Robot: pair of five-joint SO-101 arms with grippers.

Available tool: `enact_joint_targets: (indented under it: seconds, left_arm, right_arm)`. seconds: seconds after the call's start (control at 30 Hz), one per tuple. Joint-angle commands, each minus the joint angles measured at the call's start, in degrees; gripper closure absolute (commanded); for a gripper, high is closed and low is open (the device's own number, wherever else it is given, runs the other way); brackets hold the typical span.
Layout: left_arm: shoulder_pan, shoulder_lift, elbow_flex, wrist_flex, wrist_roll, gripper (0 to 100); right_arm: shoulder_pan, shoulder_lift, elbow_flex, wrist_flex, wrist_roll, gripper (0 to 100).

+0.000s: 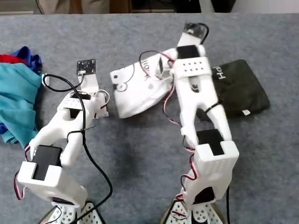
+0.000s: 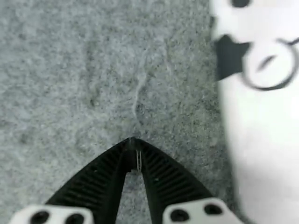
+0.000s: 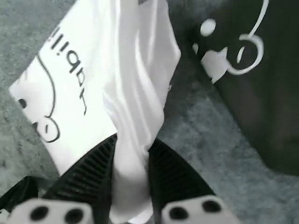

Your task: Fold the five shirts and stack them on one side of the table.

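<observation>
A white shirt [image 1: 138, 88] with black print lies folded on the grey table, mid-back. My right gripper [image 3: 132, 151] is shut on a bunched fold of the white shirt [image 3: 126, 84], lifting that edge. Beside it, to the right, a black shirt [image 1: 240, 88] lies folded; in the right wrist view the black shirt [image 3: 254, 70] shows white print. My left gripper [image 2: 133, 145] is shut with nothing in it, pointing down at bare felt, with the white shirt's edge [image 2: 261, 121] close by. The left arm [image 1: 70, 121] stands left of the white shirt.
A heap of unfolded shirts, teal [image 1: 16, 98], blue [image 1: 28, 55] and red [image 1: 10, 59], lies at the table's left edge. Grey felt [image 1: 135, 149] covers the table. Black cables [image 1: 88, 154] trail from the left arm across the front.
</observation>
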Motion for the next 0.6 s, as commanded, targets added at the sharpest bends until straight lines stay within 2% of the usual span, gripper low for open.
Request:
enact_joint_targets:
  seconds: [0.0, 0.17, 0.57]
  left_arm:
    - [-1.32, -2.07, -1.05, 0.53, 0.18, 98]
    - [-1.85, -2.07, -1.05, 0.53, 0.44, 98]
    - [-1.85, -2.07, -0.97, 0.53, 0.35, 98]
  right_arm:
    - [2.51, -0.57, -6.64, 2.46, 5.54, 99.6]
    - [7.34, -0.57, -11.56, 5.27, 10.37, 99.6]
    - [25.19, -0.57, -13.23, 8.44, 24.53, 99.6]
